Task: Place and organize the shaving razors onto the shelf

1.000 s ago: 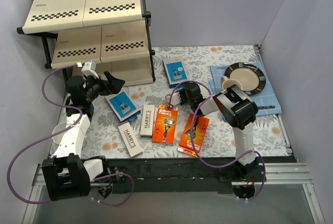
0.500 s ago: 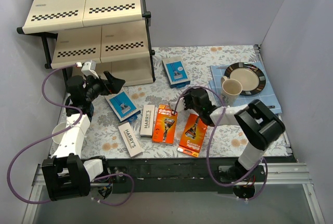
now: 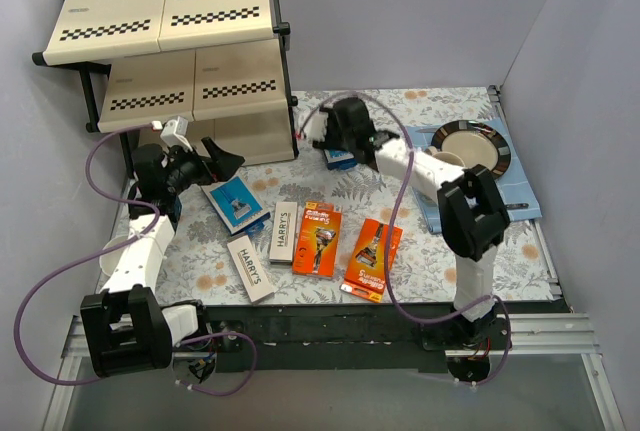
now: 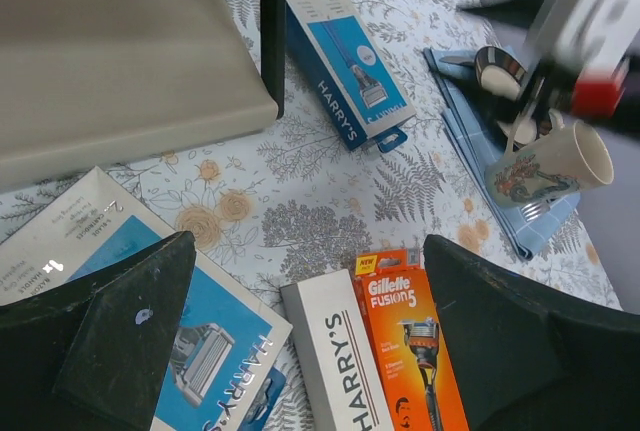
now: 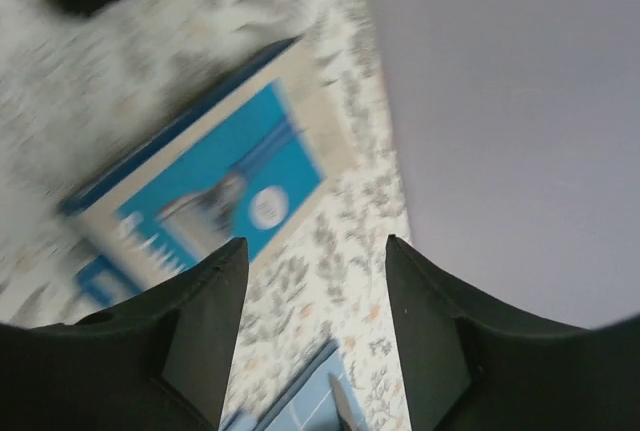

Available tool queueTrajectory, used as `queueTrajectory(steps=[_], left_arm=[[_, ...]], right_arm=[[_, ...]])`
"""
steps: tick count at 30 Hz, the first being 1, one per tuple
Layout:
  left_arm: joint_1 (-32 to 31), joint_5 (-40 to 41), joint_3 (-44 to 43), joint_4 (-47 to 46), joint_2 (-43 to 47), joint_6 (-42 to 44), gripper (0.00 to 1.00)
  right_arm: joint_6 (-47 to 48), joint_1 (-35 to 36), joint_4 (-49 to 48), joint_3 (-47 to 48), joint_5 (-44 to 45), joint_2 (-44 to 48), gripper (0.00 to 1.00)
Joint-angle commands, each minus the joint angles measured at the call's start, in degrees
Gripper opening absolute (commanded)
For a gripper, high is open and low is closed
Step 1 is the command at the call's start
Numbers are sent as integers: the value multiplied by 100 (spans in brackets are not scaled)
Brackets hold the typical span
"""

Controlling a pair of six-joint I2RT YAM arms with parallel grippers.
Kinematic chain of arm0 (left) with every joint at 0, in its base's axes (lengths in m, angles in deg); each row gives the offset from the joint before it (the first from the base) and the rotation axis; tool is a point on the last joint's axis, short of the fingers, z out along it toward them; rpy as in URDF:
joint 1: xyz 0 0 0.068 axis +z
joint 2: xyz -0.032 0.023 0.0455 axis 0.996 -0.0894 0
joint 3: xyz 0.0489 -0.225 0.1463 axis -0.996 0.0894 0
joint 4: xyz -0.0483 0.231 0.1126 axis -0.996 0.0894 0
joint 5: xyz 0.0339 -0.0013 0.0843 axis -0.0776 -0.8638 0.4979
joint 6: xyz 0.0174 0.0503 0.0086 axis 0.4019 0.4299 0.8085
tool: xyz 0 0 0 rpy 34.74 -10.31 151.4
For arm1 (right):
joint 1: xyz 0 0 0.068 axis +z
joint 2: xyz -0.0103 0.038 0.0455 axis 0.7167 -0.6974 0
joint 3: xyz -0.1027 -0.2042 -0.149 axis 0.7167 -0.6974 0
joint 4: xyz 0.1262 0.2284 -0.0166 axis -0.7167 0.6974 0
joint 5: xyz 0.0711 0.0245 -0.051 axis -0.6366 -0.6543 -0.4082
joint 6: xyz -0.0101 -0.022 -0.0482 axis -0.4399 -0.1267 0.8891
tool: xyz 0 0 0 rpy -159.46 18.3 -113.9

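Observation:
Six shaving razors lie on the floral table. Two orange Gillette packs (image 3: 320, 237) (image 3: 373, 258) sit in the middle, beside two white HARRY'S boxes (image 3: 283, 233) (image 3: 249, 267). One blue box (image 3: 236, 201) lies below my left gripper (image 3: 222, 159), which hangs open and empty in front of the shelf (image 3: 170, 51). The other blue box (image 3: 342, 159) lies by the shelf's right leg, partly under my right gripper (image 3: 335, 136). In the right wrist view that gripper (image 5: 315, 243) is open above this blurred box (image 5: 220, 181). My left gripper (image 4: 308, 241) frames the white box (image 4: 335, 361) and orange pack (image 4: 415, 351).
A dark-rimmed plate (image 3: 470, 146) rests on a blue cloth (image 3: 510, 196) at the right. A beige mug (image 4: 550, 166) stands on the cloth's near side, mostly hidden behind my right arm from above. Grey walls close in the sides and the back.
My right arm has swung from the orange packs in the middle to the back, over the blue box by the shelf, and its jaws have opened. The left arm has barely moved.

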Motion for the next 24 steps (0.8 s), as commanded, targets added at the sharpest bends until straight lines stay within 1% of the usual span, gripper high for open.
queueTrajectory(steps=[1,3,4,5,8,11,12,14,17,21,22,24], left_arm=[[7,-203,-140,68,21,-67,98],[7,-248,-183,156,30,46,98],[-1,-282,-236,261,30,82,98],[-1,-292,-262,323,30,134,98],[-1,-327,-333,490,56,284,98],[7,-344,-342,772,100,319,98],[-1,-388,-342,807,100,319,98],[-1,-458,-377,842,83,162,98],[-10,-459,-430,807,-5,-128,98],[-1,-432,-535,640,-110,-322,97],[-1,-424,-553,562,-137,-357,97],[7,-397,-605,543,-163,-410,97]], right_arm=[[-2301,-442,2224,2709,-320,-1236,65],[-2690,-635,2769,3488,-355,-1749,66],[-2910,-706,2903,3805,-364,-2186,67],[-3260,-776,3026,4374,-425,-2382,67],[-3841,-1013,3107,4783,-601,-2866,70],[-4211,-1172,2948,4748,-698,-3034,71],[-4396,-1190,2974,4766,-872,-3078,71],[-4529,-1207,3131,4775,-961,-3192,69],[-4687,-1207,3325,4547,-1242,-3210,69],[-4802,-1199,3721,4038,-1401,-3123,67],[-4819,-1199,3782,3602,-1471,-3053,67],[-4819,-1199,3862,3230,-1656,-2842,67]])
